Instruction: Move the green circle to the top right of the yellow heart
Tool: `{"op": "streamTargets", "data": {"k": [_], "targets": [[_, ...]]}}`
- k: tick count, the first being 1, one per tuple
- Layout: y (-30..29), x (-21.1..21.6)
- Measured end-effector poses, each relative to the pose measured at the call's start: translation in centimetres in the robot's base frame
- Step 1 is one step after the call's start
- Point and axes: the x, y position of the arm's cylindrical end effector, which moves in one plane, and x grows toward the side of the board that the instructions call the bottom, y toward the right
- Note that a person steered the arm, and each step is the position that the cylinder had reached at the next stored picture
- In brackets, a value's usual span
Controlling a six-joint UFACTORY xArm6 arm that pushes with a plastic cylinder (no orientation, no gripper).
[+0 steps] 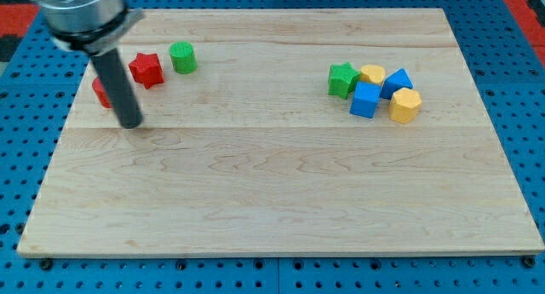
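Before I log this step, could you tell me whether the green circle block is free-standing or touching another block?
Free-standing: the green circle block has bare wood all round, with the red star block close but apart.

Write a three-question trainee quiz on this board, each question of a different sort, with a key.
1. True or false: my tip touches the green circle.
2. Which block sits right beside the green circle? A) red star B) green star C) blue cube
3. Fill in: the yellow heart lies in the cluster at the view's ____.

Key: 1 false; 2 A; 3 right.
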Motion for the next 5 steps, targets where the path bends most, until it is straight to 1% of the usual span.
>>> {"op": "streamTargets", "data": {"k": [1,2,3,4,5], "targets": [[-4.6,-3.9],[-2.5,-6.6],[2.8,-10.6],[11.6,-13.9],[14.4,-16.3]]}}
